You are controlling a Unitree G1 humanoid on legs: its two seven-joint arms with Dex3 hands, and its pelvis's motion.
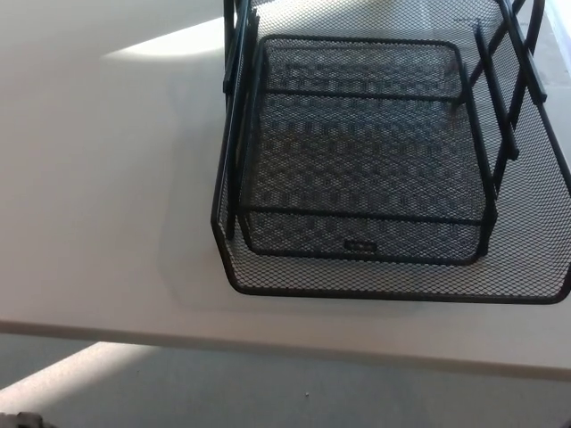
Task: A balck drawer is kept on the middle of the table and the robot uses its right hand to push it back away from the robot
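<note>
1. A black mesh drawer (366, 160) fills the centre and right of the frame, sitting on a white table (98, 223).
2. It is built from fine wire mesh with thicker black rods as framing. Its outer front rim runs along the lower part of the frame, close to the table's near edge, and curves up at the lower left corner.
3. Inside the outer frame sits an inner tray of the same mesh, with a rounded rectangular rim. The tray holds nothing; only the mesh floor and its shadowed pattern show through.
4. A small dark label (360, 246) sits at the middle of the inner tray's front wall.
5. Slanted black rods (502, 107) rise on the right side of the frame, and upright rods stand along the left side of the drawer; both run past the top edge.
6. The drawer's right side and back are cut off by the frame's edges.
7. A bright patch of light (169, 43) lies on the table at upper left, just beside the drawer.
8. Below the table's near edge, grey floor (312, 392) spans the bottom of the frame, with another light patch at lower left.
9. Neither robot hand shows anywhere in the frame, so the state of their fingers cannot be told.
</note>
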